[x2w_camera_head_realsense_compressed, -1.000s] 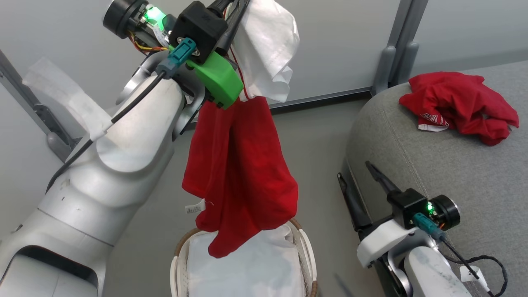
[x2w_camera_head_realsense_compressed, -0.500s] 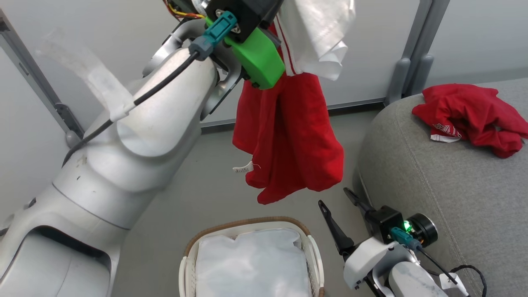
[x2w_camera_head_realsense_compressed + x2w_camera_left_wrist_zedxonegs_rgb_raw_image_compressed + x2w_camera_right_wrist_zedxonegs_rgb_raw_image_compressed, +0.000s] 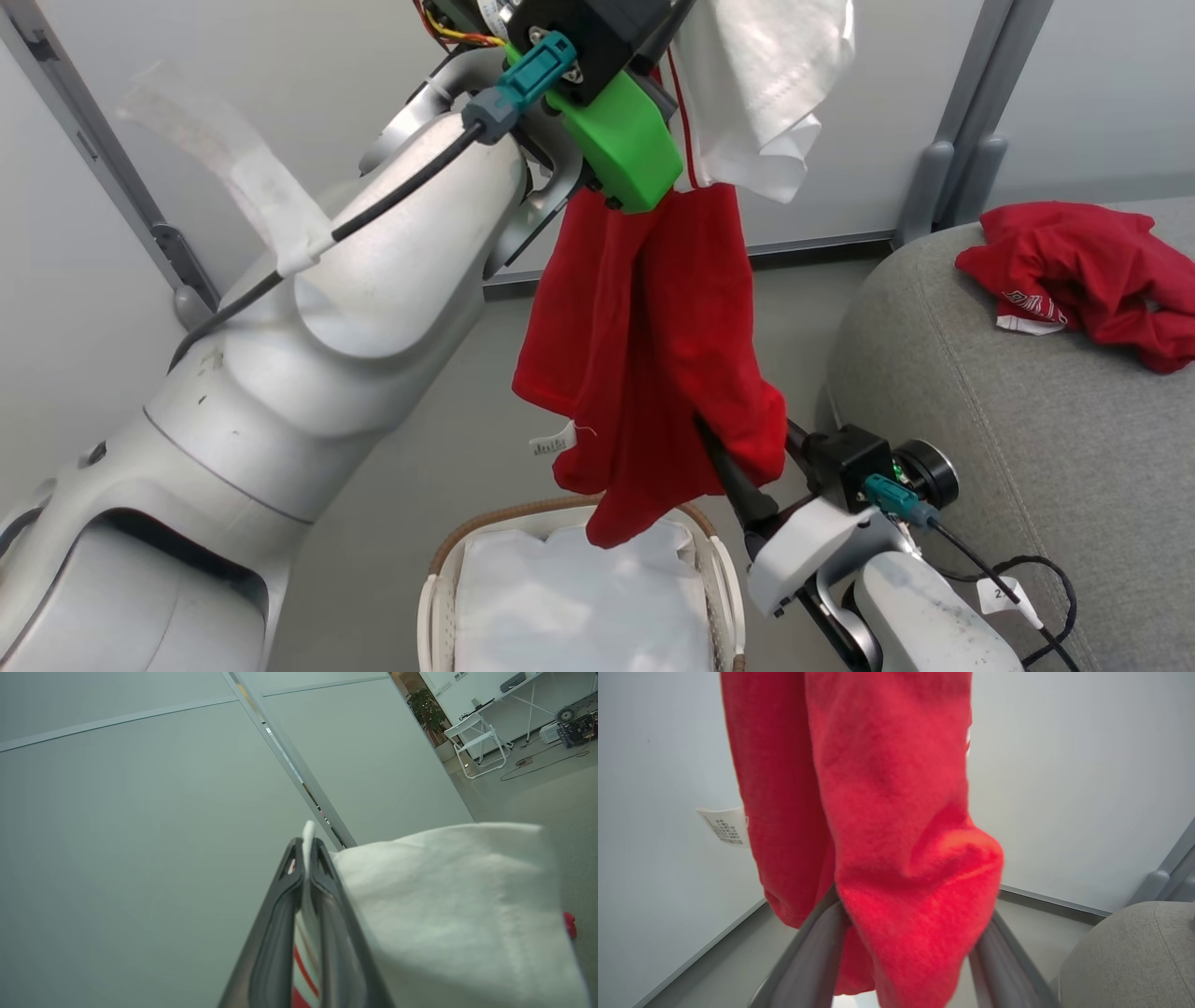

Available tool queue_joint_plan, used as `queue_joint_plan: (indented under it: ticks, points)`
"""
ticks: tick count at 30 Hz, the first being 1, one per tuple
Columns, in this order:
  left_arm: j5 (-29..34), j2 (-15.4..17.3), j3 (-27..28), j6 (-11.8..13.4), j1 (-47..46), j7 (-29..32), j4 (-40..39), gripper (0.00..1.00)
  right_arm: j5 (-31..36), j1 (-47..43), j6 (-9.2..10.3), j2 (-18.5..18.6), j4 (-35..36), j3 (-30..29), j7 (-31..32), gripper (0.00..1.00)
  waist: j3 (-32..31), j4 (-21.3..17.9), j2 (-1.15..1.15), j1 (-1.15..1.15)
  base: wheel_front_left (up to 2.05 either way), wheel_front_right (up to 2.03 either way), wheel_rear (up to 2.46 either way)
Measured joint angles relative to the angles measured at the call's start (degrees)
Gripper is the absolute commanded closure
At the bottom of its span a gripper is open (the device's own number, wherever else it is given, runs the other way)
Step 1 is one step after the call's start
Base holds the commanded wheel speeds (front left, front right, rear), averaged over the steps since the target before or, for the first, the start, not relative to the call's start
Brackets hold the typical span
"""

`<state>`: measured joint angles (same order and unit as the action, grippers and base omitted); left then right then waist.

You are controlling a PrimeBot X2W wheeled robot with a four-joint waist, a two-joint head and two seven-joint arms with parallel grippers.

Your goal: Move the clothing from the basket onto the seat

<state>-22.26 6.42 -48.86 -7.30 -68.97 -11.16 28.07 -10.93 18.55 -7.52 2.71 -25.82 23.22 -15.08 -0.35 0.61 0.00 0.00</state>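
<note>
Left fingers (image 3: 276,933) are clamping together on the white-panelled red garment (image 3: 644,373), which is hanging above the basket (image 3: 428,616). Right fingers (image 3: 812,952) are standing apart, straddling its lower fold. A second red garment (image 3: 1092,280) is lying on the seat (image 3: 980,420).

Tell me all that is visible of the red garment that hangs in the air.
The red garment is soft, bright red cloth with a white panel, thin stripes and a white label. It hangs limp in folds from the shut left gripper, above the basket. The right gripper, open, flanks its lower fold.
</note>
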Motion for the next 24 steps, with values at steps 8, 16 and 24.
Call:
queue_joint_plan:
  ticks: [8,16,24]
  points:
    - [-1.94,0.53,0.18,0.25,2.01,-0.51,0.4,1.0,1.25,0.8,0.0,0.03,2.74,-1.16,-0.01,1.0,-0.11,0.42,0.0,0.0,0.0,0.0,0.0]
    - [-5.17,2.04,1.31,0.7,6.22,-0.52,2.5,1.0,2.57,0.91,0.0,0.04,4.57,-3.61,0.0,1.0,0.29,-0.35,0.0,0.0,0.0,0.0,0.0]
    - [-7.91,3.85,1.83,1.36,16.55,-2.54,4.05,0.0,6.87,2.13,0.0,0.03,6.19,-9.91,0.0,1.0,0.87,-1.45,0.0,0.0,0.0,0.0,0.0]
